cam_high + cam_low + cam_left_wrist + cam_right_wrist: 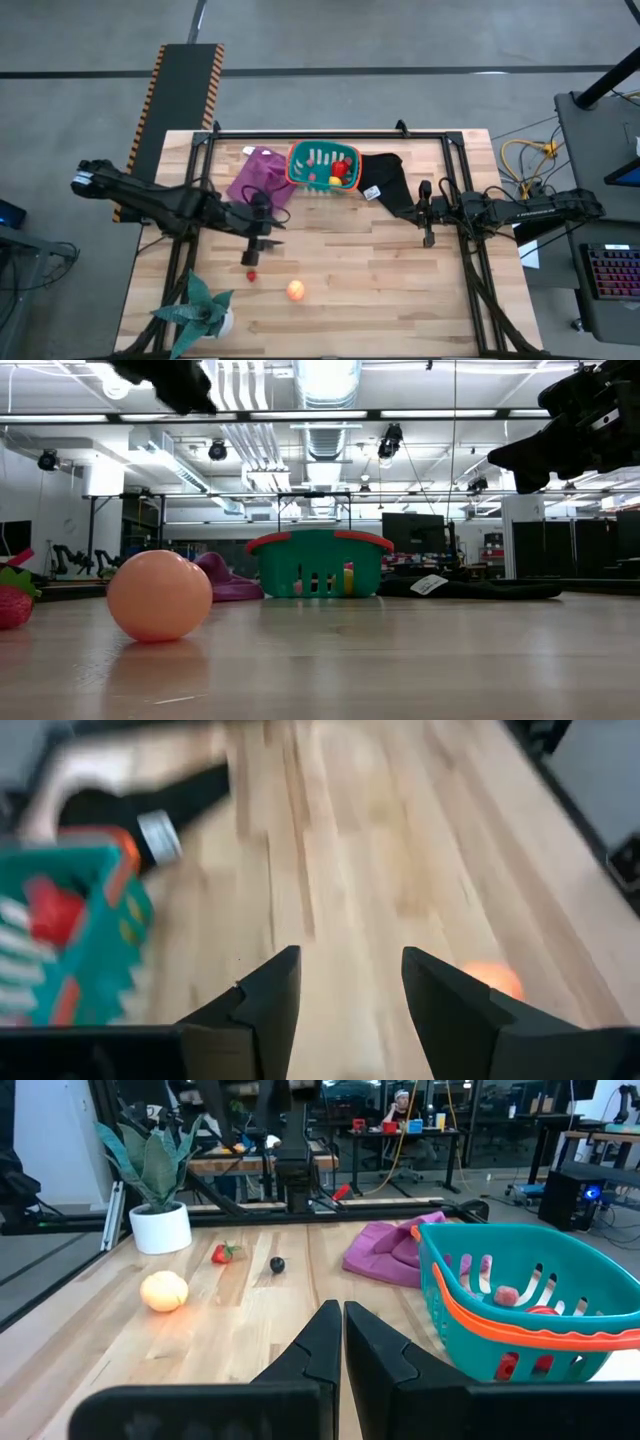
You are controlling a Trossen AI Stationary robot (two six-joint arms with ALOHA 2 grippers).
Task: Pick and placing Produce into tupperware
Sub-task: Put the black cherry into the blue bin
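The teal tupperware (318, 165) with its orange rim stands near the table's far edge and holds red, yellow and pink pieces. It also shows in the low view (320, 565) and the right wrist view (520, 1295). An orange-peach ball (295, 290) and a small red piece (252, 274) lie on the bare wood nearer the near edge. A small dark piece (277, 1264) lies close to the red piece (225, 1253). My left gripper (258, 250) hovers open above the table just beyond the red piece, with the ball (490, 978) ahead of it. My right gripper (428, 236) is shut at the table's right, beside the black cloth.
A purple cloth (262, 175) lies left of the tupperware and a black cloth (388, 180) with a white tag lies to its right. A green spiky plant in a white pot (205, 310) stands at the near left corner. Bare wood spreads across the middle and near right.
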